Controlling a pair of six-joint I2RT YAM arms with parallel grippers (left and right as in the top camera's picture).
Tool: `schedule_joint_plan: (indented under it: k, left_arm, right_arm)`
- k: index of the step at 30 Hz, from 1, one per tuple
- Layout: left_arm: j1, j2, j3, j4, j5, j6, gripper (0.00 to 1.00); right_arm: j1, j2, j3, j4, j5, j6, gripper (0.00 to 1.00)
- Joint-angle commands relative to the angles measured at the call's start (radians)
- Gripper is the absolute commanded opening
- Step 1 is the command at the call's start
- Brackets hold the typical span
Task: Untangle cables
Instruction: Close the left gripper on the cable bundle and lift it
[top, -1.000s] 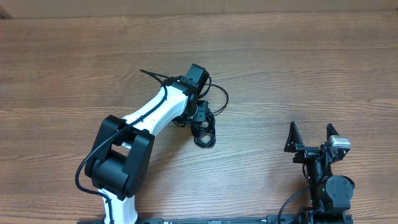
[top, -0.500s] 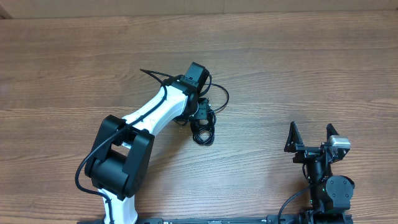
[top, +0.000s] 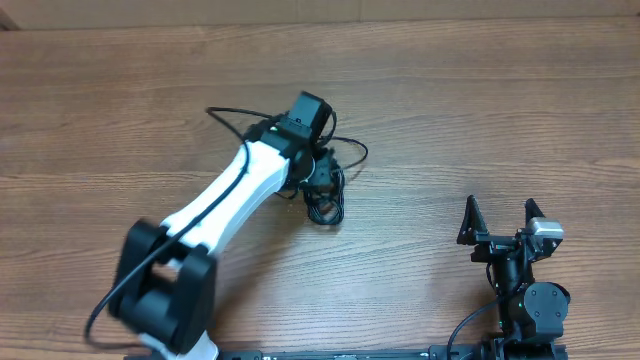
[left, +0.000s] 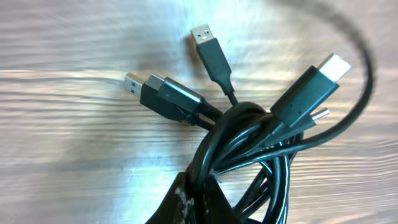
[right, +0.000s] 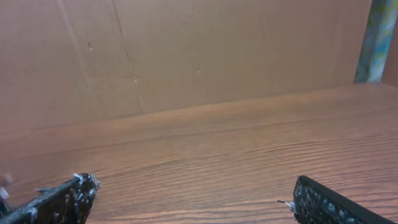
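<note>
The cables are a tangled bundle of thin black cords at the table's middle, with a loop reaching right. My left gripper sits over the bundle and is shut on its cords. In the left wrist view the cables fill the frame, with several plugs fanning out at the top, and my left gripper pinches a strand at the bottom. My right gripper is open and empty at the front right, far from the bundle. In the right wrist view my right gripper shows only bare table between its fingers.
The wooden table spreads all round the bundle. A brown cardboard wall stands along the far edge. The right arm's base is at the front right corner.
My left arm has risen a little, and the cable bundle has moved a little with it. The right arm has not moved.
</note>
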Motion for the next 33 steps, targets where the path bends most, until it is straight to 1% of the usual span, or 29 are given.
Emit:
schedule_joint_plan:
  k: [1, 3, 6, 10, 15, 17, 19, 22, 26, 30, 33]
  left_arm:
    - [-0.004, -0.139, 0.034, -0.012, -0.083, -0.124, 0.04]
    - [-0.004, -0.181, 0.034, -0.024, -0.108, -0.151, 0.04]
    - [-0.004, -0.249, 0.035, -0.046, -0.146, -0.224, 0.04]
    - [-0.005, -0.314, 0.034, -0.051, -0.147, -0.32, 0.04]
    - [-0.005, -0.348, 0.034, -0.056, -0.127, -0.542, 0.04]
    - [-0.005, -0.348, 0.034, -0.057, -0.08, -0.646, 0.04]
    - [-0.005, -0.348, 0.034, -0.056, -0.021, -0.723, 0.04]
    - [-0.004, -0.348, 0.034, -0.033, 0.071, -0.77, 0.04]
    - [-0.004, -0.348, 0.034, -0.035, 0.117, -0.817, 0.04]
    - [-0.005, -0.348, 0.034, -0.018, 0.163, -0.835, 0.04]
    - [-0.004, -0.348, 0.034, -0.019, 0.217, -0.849, 0.04]
  right_arm:
    - [0.006, -0.009, -0.01, 0.002, -0.002, -0.006, 1.0]
    - [0.006, -0.009, -0.01, 0.002, -0.002, -0.006, 1.0]
    - [0.006, -0.009, -0.01, 0.002, -0.002, -0.006, 1.0]
    - [0.006, -0.009, -0.01, 0.002, -0.002, -0.006, 1.0]
    - [0.006, -0.009, -0.01, 0.002, -0.002, -0.006, 1.0]
    - [0.006, -0.009, -0.01, 0.002, -0.002, -0.006, 1.0]
    - [0.006, -0.009, -0.01, 0.002, -0.002, -0.006, 1.0]
    - [0.006, -0.009, -0.01, 0.002, -0.002, -0.006, 1.0]
    - [0.006, -0.009, -0.01, 0.002, -0.003, -0.005, 1.0]
    - [0.006, -0.009, -0.01, 0.003, -0.027, 0.004, 1.0]
    - [0.006, -0.009, -0.01, 0.052, -0.039, 0.005, 1.0]
